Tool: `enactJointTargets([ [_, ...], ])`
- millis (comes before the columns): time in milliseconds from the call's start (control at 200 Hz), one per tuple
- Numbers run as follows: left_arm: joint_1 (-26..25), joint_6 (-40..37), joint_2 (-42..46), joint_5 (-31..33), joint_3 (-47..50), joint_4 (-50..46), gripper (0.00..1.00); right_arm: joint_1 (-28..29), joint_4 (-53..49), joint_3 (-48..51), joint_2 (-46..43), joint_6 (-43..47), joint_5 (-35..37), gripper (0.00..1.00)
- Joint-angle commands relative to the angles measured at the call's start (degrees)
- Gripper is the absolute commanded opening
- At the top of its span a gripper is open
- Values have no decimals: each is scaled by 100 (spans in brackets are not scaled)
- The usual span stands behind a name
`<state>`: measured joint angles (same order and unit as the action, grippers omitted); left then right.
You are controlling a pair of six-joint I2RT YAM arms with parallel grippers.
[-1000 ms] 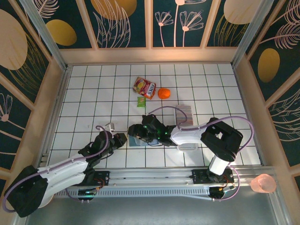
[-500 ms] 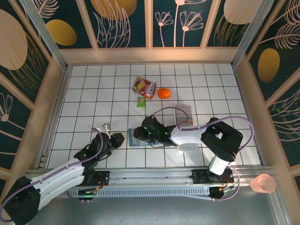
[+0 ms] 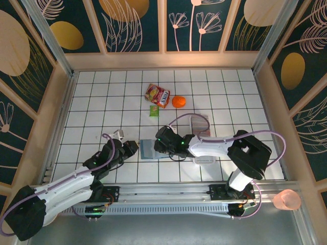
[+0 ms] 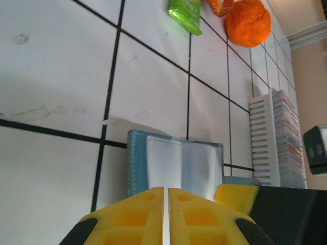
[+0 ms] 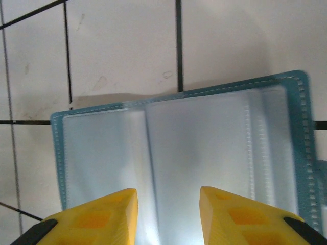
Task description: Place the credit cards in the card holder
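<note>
Right hand (image 5: 167, 198) slid right, narrowed to half-open; left hand (image 4: 166, 193) nearly closed. Card holder (image 3: 148, 149) open flat, long axis left-right.

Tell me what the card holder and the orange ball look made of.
Card holder: teal cover that looks like soft faux leather or fabric, with a pale stitched border; inside, clear glossy plastic sleeves that catch glare. Orange ball: matte, faintly dimpled skin, like a real mandarin, though a plastic imitation cannot be ruled out.

One card holder (image 3: 147, 150), one orange (image 3: 178, 101), one snack bag (image 3: 157, 95), one green packet (image 3: 154, 110); credit cards (image 4: 288, 138) apparently one stack, too tight to count.
</note>
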<state>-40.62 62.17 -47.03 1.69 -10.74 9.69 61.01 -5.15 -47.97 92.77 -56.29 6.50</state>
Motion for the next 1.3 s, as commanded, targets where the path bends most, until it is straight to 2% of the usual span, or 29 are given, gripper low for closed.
enactJointTargets([
  [0,-16,-94,-99,-185,-322,-249,7,109,-574,-279,-249,450,470,33],
  [140,-17,-323,-329,-401,-739,-536,0,453,-548,-652,-202,1127,501,22],
  [200,-20,-206,-420,-21,-931,-922,0,456,-320,-671,-53,1199,143,16],
  [285,13,-82,-389,200,-817,-762,0,438,-173,-766,213,1191,-133,4],
  [375,129,29,-369,182,-776,-796,0,456,-191,-980,484,1209,-171,3],
  [485,251,177,-403,-149,-614,-501,0,401,186,-883,652,1202,-394,3],
  [671,300,235,-580,-561,-580,-172,0,345,229,-872,970,1157,-526,3],
  [871,301,196,-1309,-870,-711,17,0,341,356,-730,1064,1113,-655,16],
  [1111,310,225,-1959,-930,-667,391,0,350,843,-507,973,1024,-978,15],
  [1296,310,305,-2046,-1006,-596,600,0,350,1017,-421,780,1034,-1151,11],
])
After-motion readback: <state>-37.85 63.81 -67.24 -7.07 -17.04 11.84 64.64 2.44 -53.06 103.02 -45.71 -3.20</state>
